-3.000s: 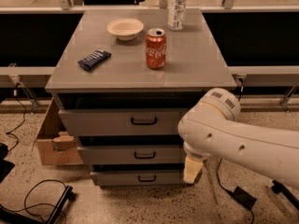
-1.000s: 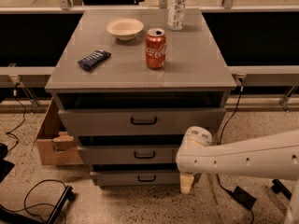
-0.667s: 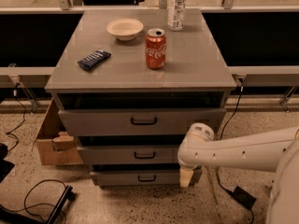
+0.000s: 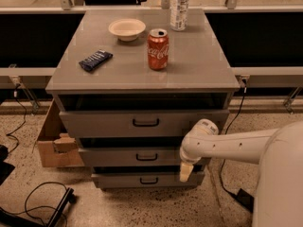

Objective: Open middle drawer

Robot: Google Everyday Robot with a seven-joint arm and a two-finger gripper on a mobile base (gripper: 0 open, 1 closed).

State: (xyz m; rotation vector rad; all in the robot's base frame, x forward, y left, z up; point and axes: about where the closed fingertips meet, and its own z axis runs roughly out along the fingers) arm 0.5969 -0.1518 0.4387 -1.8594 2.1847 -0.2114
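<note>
The grey cabinet has three drawers stacked in its front. The middle drawer is the mid-sized grey panel with a small black loop handle, and it looks closed or nearly so. My white arm reaches in from the right. My gripper points downward at the right end of the middle drawer's front, overlapping the bottom drawer's right corner. It is to the right of the handle and not on it.
On the cabinet top stand a red cola can, a white bowl, a dark snack bar and a clear bottle. The tall top drawer sits above. A cardboard box and cables lie on the floor at the left.
The arm has dropped away from the camera since three seconds ago. Over the last second the gripper has moved slightly up and left along the drawer fronts. The drawers have not moved.
</note>
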